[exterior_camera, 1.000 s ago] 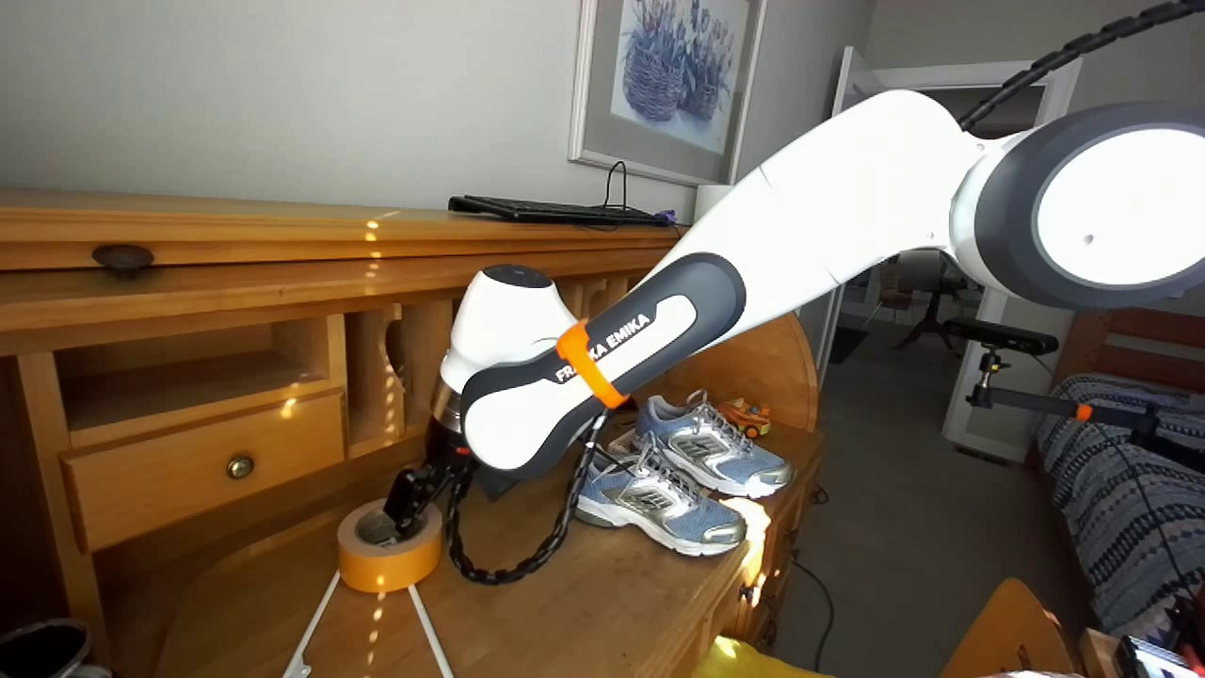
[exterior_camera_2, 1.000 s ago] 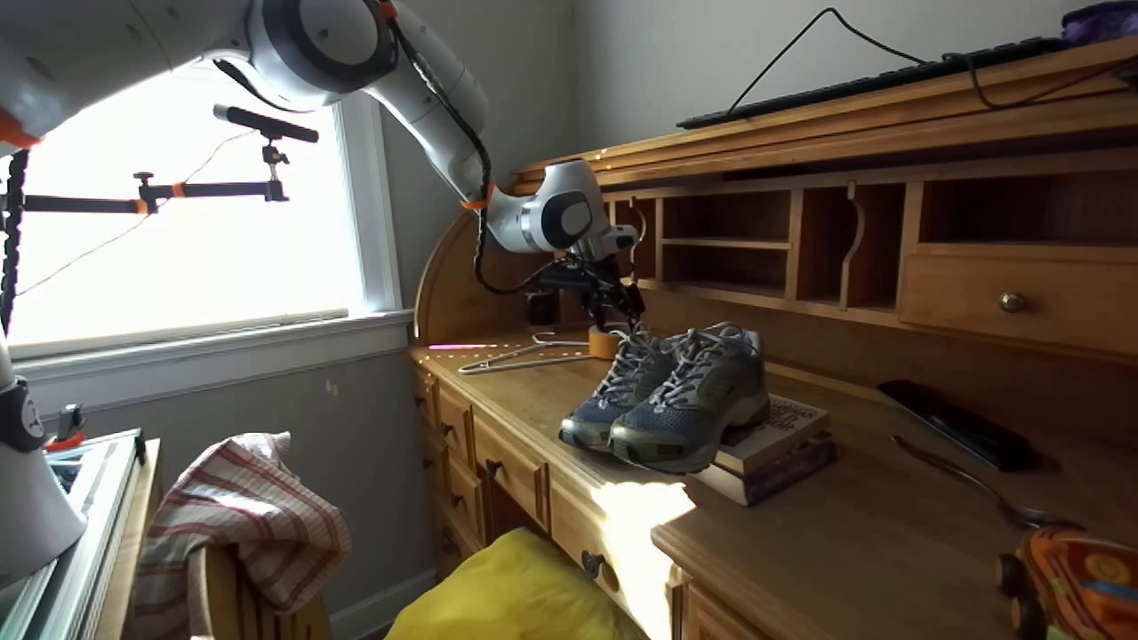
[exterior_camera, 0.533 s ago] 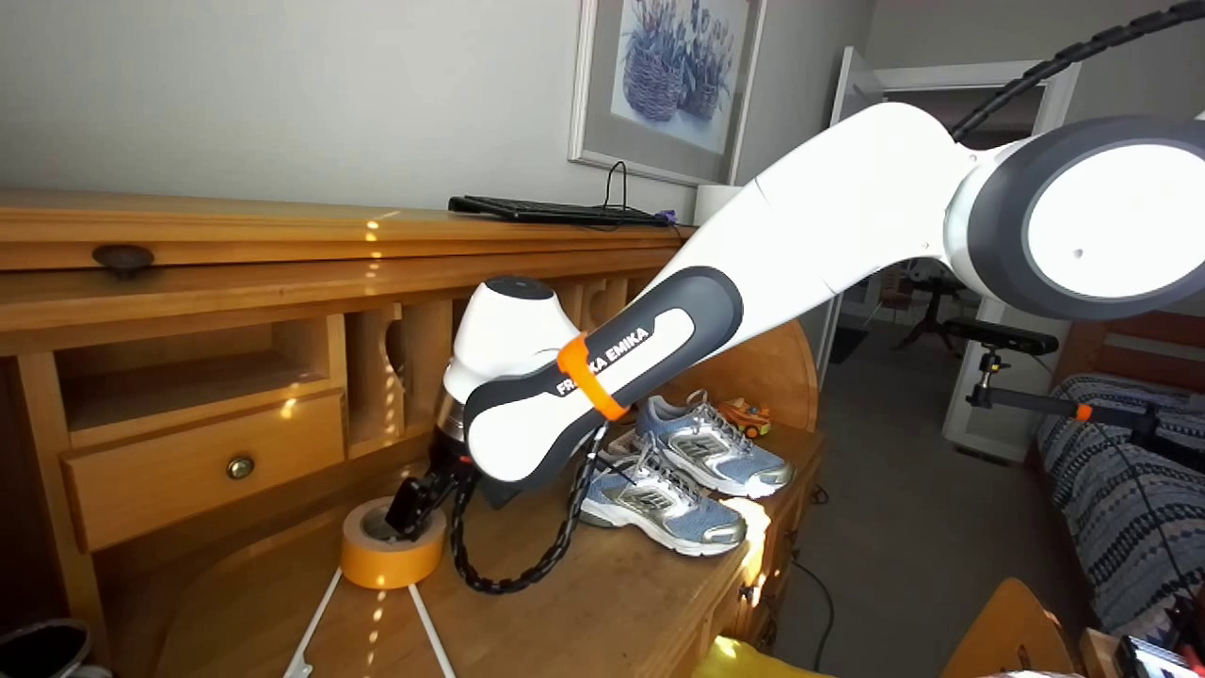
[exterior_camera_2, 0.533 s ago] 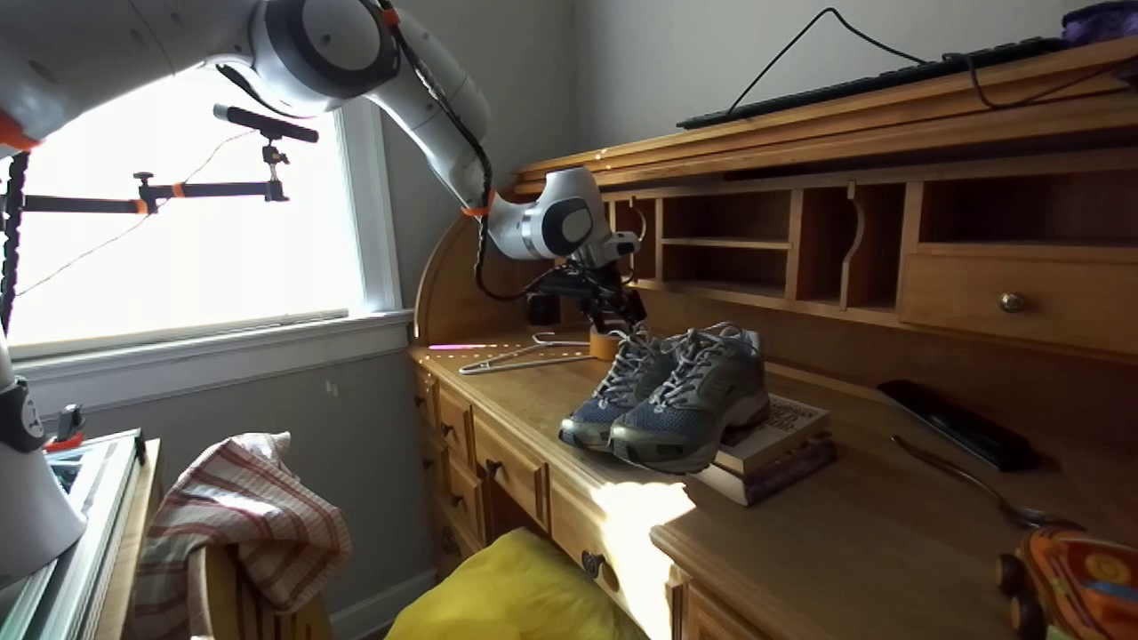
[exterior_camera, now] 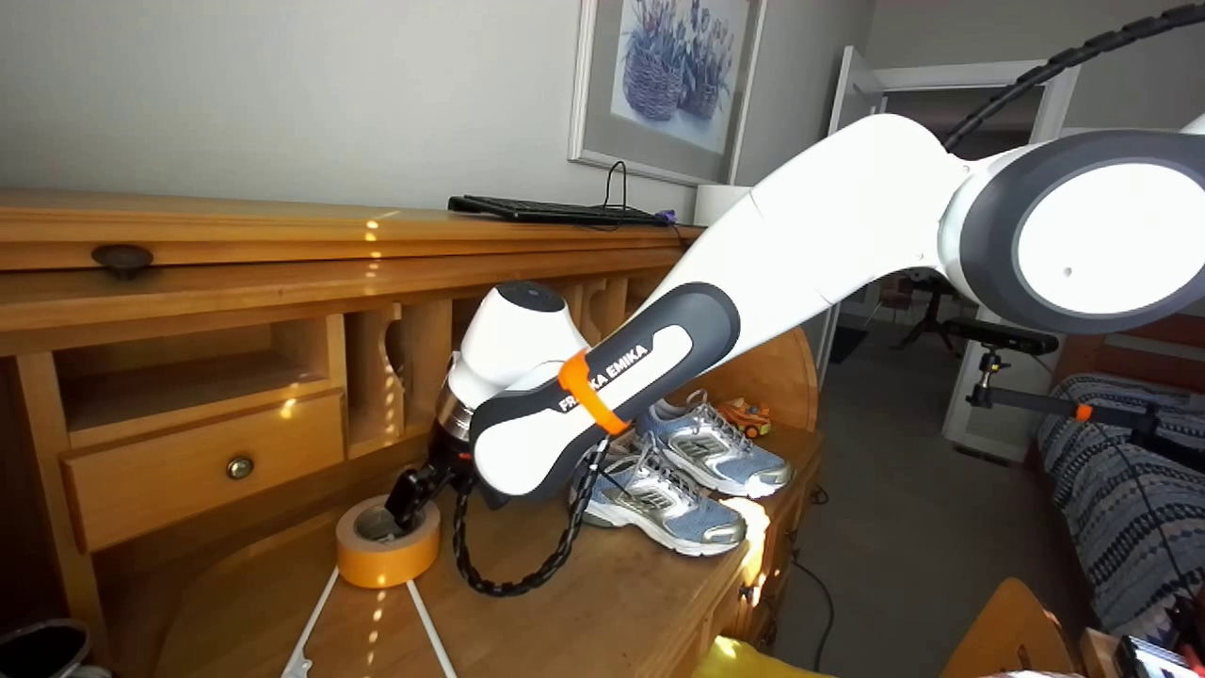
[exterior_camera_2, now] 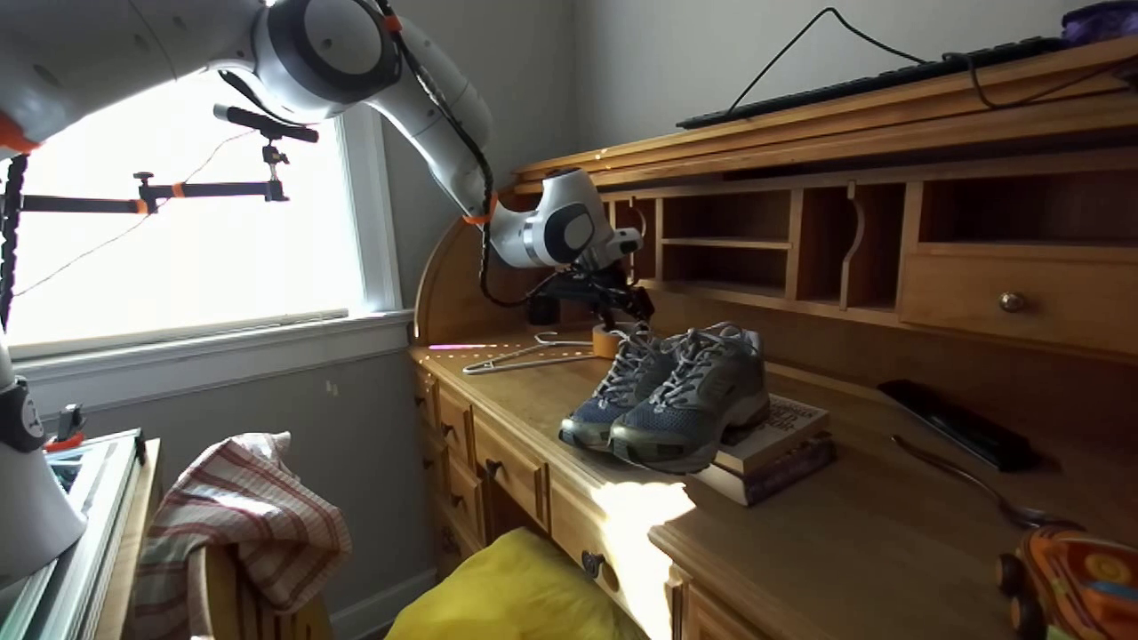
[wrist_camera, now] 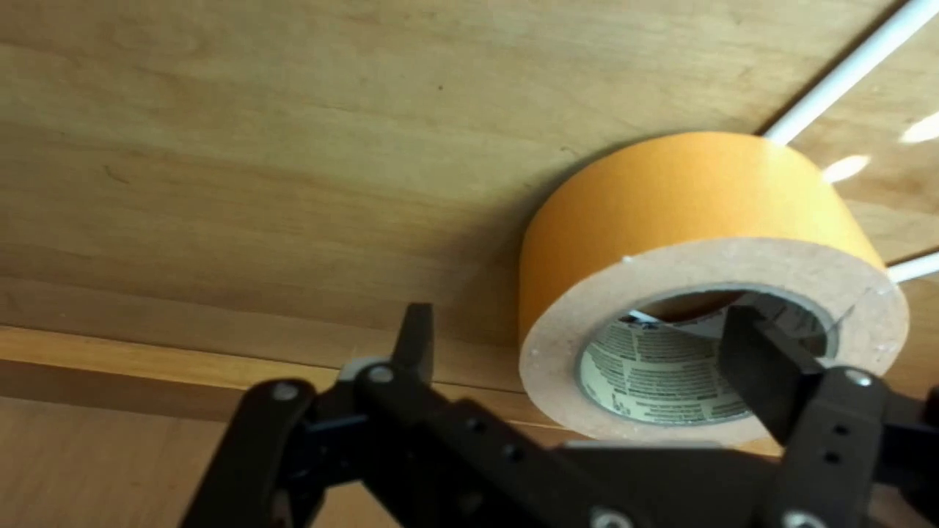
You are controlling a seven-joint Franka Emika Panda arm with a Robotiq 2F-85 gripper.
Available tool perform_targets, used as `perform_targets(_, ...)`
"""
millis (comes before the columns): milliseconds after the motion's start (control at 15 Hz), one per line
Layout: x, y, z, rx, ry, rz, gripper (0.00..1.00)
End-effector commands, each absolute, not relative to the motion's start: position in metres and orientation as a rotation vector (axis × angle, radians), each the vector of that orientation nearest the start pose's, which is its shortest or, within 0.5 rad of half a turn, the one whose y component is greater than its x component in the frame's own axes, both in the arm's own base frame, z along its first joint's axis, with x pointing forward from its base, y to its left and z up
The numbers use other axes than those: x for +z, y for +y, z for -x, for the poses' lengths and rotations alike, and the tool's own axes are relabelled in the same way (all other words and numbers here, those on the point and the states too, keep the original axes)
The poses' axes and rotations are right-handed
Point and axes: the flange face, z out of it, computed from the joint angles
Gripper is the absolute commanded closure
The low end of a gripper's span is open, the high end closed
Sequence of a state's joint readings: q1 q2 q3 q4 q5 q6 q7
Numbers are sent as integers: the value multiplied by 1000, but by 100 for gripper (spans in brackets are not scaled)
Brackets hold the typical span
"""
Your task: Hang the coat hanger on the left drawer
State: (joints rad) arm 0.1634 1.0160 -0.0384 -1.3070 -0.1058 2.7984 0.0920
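Observation:
The white coat hanger [exterior_camera: 430, 626] lies flat on the desk top. It also shows in an exterior view [exterior_camera_2: 533, 364] and in the wrist view [wrist_camera: 851, 71]. Its bars run under a yellow tape roll [wrist_camera: 682, 194], so part of it is hidden. The left drawer [exterior_camera: 179, 480], with a round knob at its centre, is shut behind the roll. My gripper [wrist_camera: 582, 326] is open and low over the roll. One finger [wrist_camera: 766, 359] is at the roll's hole, the other is outside its rim. I cannot tell whether either touches the roll.
Two blue-grey shoes [exterior_camera: 659, 504] and a stack of books [exterior_camera_2: 787, 427] stand on the desk [exterior_camera_2: 889, 516]. Another knobbed drawer [exterior_camera_2: 960, 289] and cubbyholes [exterior_camera_2: 729, 222] are at the back. A black keyboard [exterior_camera: 555, 210] lies on the top shelf.
The arm has come down slightly and its wrist has tilted. The tape roll and the hanger have shifted a little together on the desk. The gripper stays open.

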Motion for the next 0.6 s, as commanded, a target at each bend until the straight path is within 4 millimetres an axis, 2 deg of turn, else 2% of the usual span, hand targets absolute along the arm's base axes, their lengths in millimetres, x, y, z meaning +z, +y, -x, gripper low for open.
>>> perform_targets(0,149,105,-770,-713,-238,3094,0)
perform_targets(133,142,103,-771,-683,-226,3094,0)
perform_targets(200,140,102,-771,-666,-219,3094,25)
perform_targets(267,138,103,-772,-648,-214,3087,26)
perform_targets(333,137,104,-772,-623,-205,3086,32)
perform_targets(533,134,109,-774,-571,-208,3079,58)
